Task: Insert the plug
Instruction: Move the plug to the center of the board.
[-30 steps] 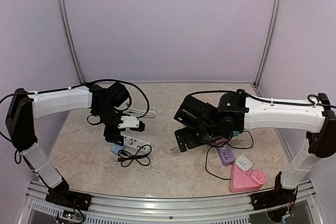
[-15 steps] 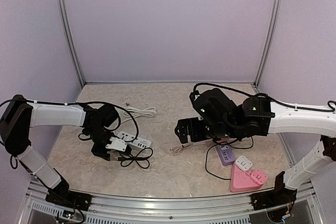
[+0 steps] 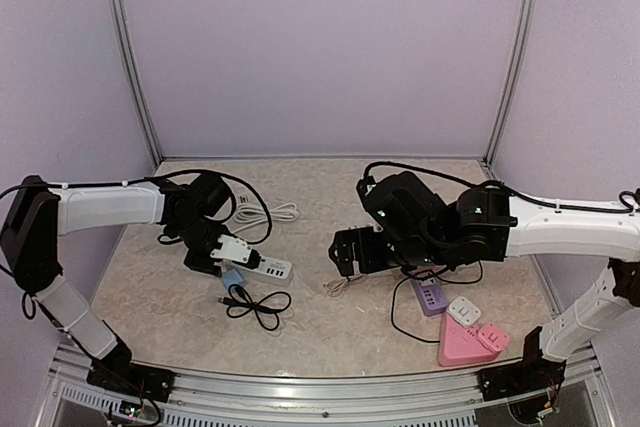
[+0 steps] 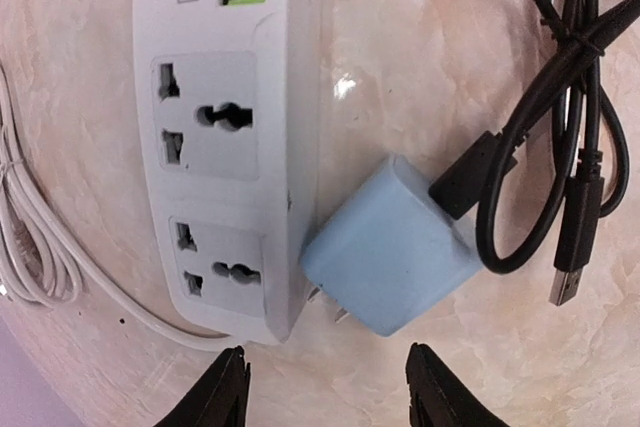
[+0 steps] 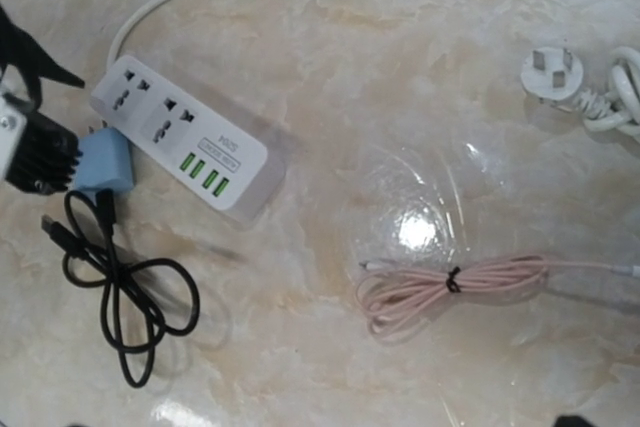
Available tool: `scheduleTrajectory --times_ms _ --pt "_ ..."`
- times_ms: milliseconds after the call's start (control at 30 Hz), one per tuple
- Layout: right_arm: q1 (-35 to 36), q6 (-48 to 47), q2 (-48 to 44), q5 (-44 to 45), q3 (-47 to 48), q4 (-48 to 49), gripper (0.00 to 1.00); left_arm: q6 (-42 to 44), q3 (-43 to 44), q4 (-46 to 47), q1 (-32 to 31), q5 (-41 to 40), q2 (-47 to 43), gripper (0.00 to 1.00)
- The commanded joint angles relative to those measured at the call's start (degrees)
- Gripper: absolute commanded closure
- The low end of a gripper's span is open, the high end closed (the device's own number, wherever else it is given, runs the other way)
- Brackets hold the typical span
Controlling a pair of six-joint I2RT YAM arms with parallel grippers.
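The blue plug (image 4: 390, 247) lies on the table against the near end of the white power strip (image 4: 225, 137). Its prongs are bare and in no socket. A black USB cable (image 4: 560, 97) is plugged into its back. My left gripper (image 4: 332, 392) hovers just short of the plug, open and empty. In the top view the left gripper (image 3: 213, 257) is at the strip's (image 3: 262, 266) left end, beside the plug (image 3: 232, 277). My right gripper (image 3: 347, 251) hangs open and empty to the right of the strip. Its wrist view shows the strip (image 5: 180, 127) and the plug (image 5: 103, 162).
A bundled pink cable (image 5: 450, 287) and a white plug (image 5: 548, 72) lie under my right arm. The strip's white cord coil (image 3: 265, 212) lies behind it. A purple strip (image 3: 430, 295), a white adapter (image 3: 463, 309) and a pink triangular strip (image 3: 470, 345) sit at the near right.
My left arm dipped toward the near edge, then came back to the strip's left end. The blue plug now lies beside the strip. My right arm has shifted slightly left.
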Motion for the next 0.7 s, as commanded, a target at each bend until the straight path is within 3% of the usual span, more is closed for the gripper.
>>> scheduleTrajectory --times_ms 0,300,433,533,667 --pt "0.6 0.1 1.1 0.3 1.5 -1.9 0.00 0.4 -0.3 -1.5 -3.9 -0.4 4.3 0.49" --pt "0.7 2.3 -1.6 1.0 -1.7 -2.9 0.00 3.6 -2.8 -2.8 -6.0 3.4 3.7 0.53" --pt "0.7 2.3 -1.9 0.4 -2.2 -2.3 0.00 1.5 -0.7 -1.8 -6.7 1.6 8.0 0.51" --pt "0.8 2.3 -1.7 0.1 -2.3 -2.4 0.00 -0.5 0.2 -3.0 -7.3 2.3 10.3 0.56" --pt "1.0 2.6 -1.6 -0.2 -2.5 -2.6 0.00 -4.3 -3.9 -6.0 -8.9 7.5 8.8 0.58"
